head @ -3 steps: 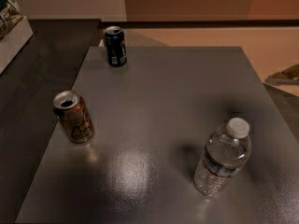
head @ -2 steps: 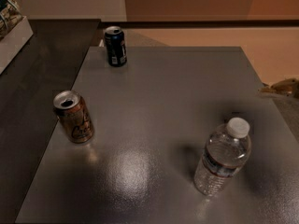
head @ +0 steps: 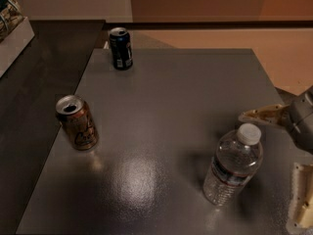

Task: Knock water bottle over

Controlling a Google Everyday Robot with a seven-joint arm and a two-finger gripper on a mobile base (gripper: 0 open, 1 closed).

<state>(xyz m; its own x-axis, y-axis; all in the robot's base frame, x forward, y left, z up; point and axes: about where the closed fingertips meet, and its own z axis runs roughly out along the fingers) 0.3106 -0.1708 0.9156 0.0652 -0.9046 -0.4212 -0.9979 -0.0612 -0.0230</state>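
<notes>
camera view, looking down across a grey table (head: 186, 92) from its near side

bottle (head: 234, 168): upright on the near-right part of the table. clear ribbed body, thin dark band round the middle, white cap (head: 248, 133) on. its shadow falls on the table to its left

claw (head: 270, 170): comes in from the right edge, on the bottle's right side. open wide, gripping nothing
- far finger (head: 264, 115): pale, points left, tip just to the far side of the cap and about level with it. looks just apart from the cap, can't tell for sure whether it touches
- near finger (head: 301, 199): at the near-right corner, right of the bottle's lower half, apart from it
- the bottle's upper part sits roughly between the two fingers, closer to the far one
- grey claw body (head: 304, 121) at the right edge, behind the far finger

brown can (head: 77, 123): upright, left side of the table, close to the left edge, top opened. well apart from the bottle

blue can (head: 120, 48): upright, far-left corner of the table, silver top. well apart from everything else

glare (head: 139, 177): bright patch on the table, near side, between brown can and bottle

left of the table: dark surface (head: 44, 82), with a white box (head: 12, 35) at the far-left edge of the picture

beyond and right of the table: tan floor (head: 254, 43)
</notes>
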